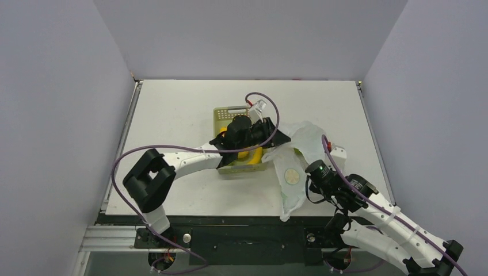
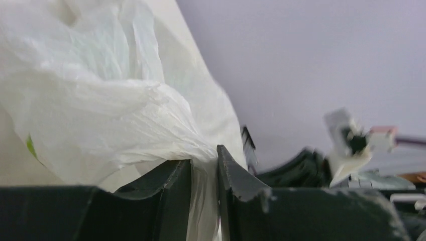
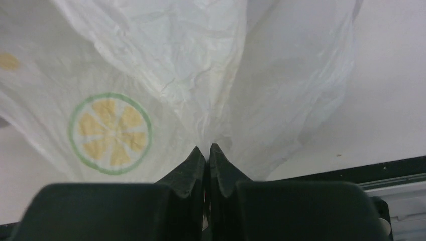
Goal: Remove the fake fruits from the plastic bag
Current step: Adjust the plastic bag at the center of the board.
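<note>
White crinkly film is pinched at two spots: the left end effector (image 2: 205, 163) is clenched on a gather of the plastic bag (image 1: 299, 167), lifting it beside the green basket (image 1: 225, 113) mid-surface (image 1: 178, 109), while the right end effector (image 3: 207, 150) clamps the film down toward the near edge. That stretch looks meant to tip the contents out. Several yellow fake fruits (image 1: 251, 155) already lie in the basket.

The left gripper (image 2: 205, 159) pinched a gathered fold of the bag (image 2: 100, 110) between its dark fingers (image 2: 173, 183). A green patch (image 2: 31, 146) showed through the film at left. A blurred white part (image 2: 346, 145) stood to the right, against the grey wall (image 2: 326, 55).
</note>
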